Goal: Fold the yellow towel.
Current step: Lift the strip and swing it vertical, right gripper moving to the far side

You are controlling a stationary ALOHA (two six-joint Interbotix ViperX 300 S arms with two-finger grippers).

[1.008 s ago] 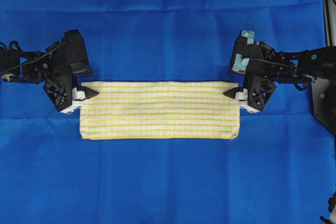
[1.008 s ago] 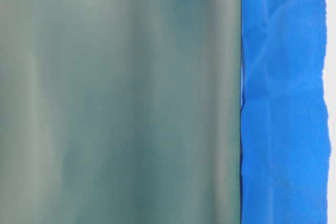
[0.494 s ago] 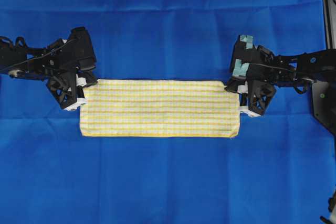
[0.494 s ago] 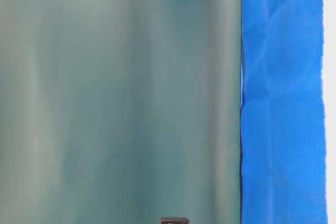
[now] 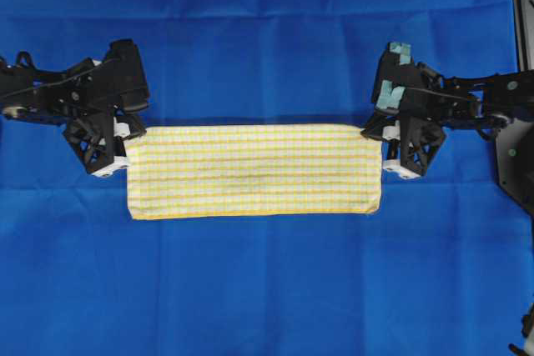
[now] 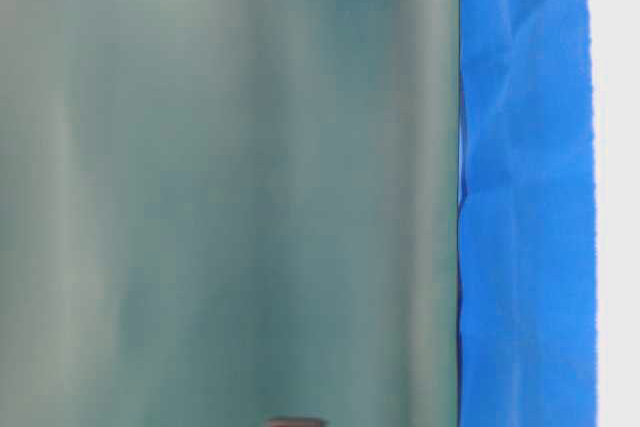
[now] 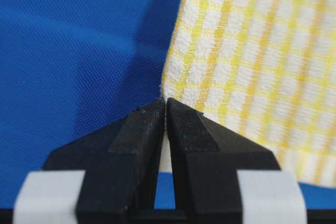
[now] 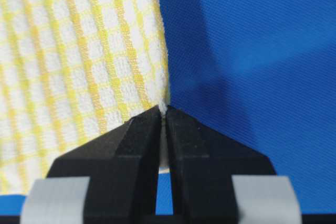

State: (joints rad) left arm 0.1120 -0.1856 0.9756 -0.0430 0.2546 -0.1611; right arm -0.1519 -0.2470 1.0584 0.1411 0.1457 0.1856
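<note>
The left hand and the right hand are each pinching an end of the yellow towel lying on the bench.

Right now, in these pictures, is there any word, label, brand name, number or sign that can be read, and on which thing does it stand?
There is none to read.
The yellow towel shows only its yellow-and-white check.
The blue cloth is plain.
The teal tape patches on the right arm are blank.
The white bands on the left pincer and right pincer carry no print.
The table-level view is blurred grey-green, nothing legible.
</note>
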